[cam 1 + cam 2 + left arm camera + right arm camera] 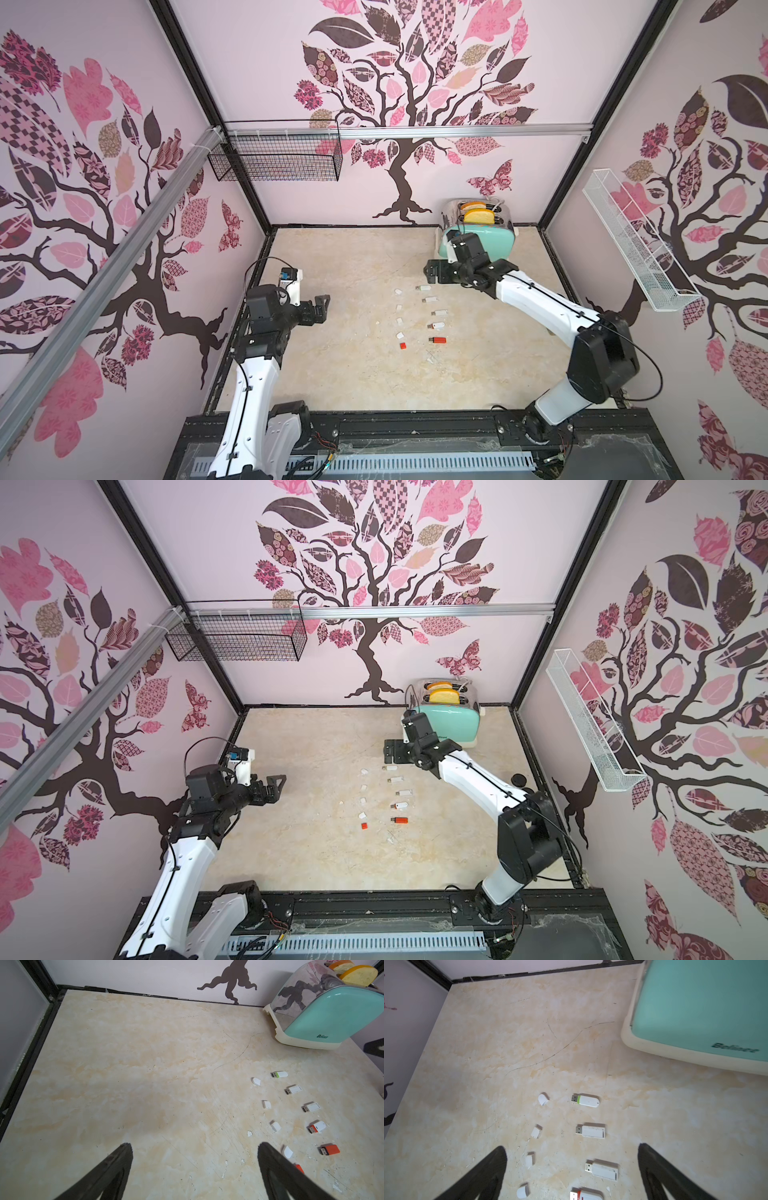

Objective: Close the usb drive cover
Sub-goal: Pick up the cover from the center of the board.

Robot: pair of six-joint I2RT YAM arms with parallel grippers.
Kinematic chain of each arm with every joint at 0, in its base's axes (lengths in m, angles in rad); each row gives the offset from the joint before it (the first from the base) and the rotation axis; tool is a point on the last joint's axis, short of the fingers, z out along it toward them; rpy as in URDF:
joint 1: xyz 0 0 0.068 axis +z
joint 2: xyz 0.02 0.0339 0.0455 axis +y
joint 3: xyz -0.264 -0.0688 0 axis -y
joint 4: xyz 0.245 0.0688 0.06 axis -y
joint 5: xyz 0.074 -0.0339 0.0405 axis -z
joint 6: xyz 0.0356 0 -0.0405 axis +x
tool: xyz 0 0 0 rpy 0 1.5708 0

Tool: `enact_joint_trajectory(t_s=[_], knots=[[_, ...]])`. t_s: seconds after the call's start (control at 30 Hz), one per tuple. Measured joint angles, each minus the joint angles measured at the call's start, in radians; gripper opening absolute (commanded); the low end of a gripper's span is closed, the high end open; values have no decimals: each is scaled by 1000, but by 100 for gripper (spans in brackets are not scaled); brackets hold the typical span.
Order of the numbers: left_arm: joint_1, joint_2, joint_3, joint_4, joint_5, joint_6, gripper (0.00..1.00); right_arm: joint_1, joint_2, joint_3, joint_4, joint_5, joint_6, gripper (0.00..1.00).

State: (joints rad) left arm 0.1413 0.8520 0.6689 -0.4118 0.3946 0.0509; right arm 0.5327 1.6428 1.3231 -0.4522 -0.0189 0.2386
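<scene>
Left gripper, right gripper spread wide, empty; loose caps (tiny, slick-looking) may skid, perhaps mismatch drives.

Five USB drives line the table's middle, caps beside them. The left gripper and right gripper hover, jaws spread

Robotics laboratory test cell dressed as a home kitchen corner. Black frame posts and an aluminium rail are bounding wall panels printed with tree decals. A left robot arm and a right robot arm are reaching over a marble-look tabletop behind a slotted cable duct. A mint toaster is standing at the back, and a black wire basket is hanging above.
</scene>
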Motion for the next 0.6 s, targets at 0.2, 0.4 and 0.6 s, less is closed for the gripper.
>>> enact_joint_trajectory(t_s=[0.2, 0.4, 0.6], knots=[[-5, -1, -18, 10, 34, 27, 98, 67, 185, 192, -80, -34, -46, 99], [-19, -1, -18, 18, 45, 33, 98, 81, 336, 381, -162, -60, -84, 97], [-42, -2, -18, 25, 58, 32, 98, 82, 442, 505, -258, -68, -117, 96]])
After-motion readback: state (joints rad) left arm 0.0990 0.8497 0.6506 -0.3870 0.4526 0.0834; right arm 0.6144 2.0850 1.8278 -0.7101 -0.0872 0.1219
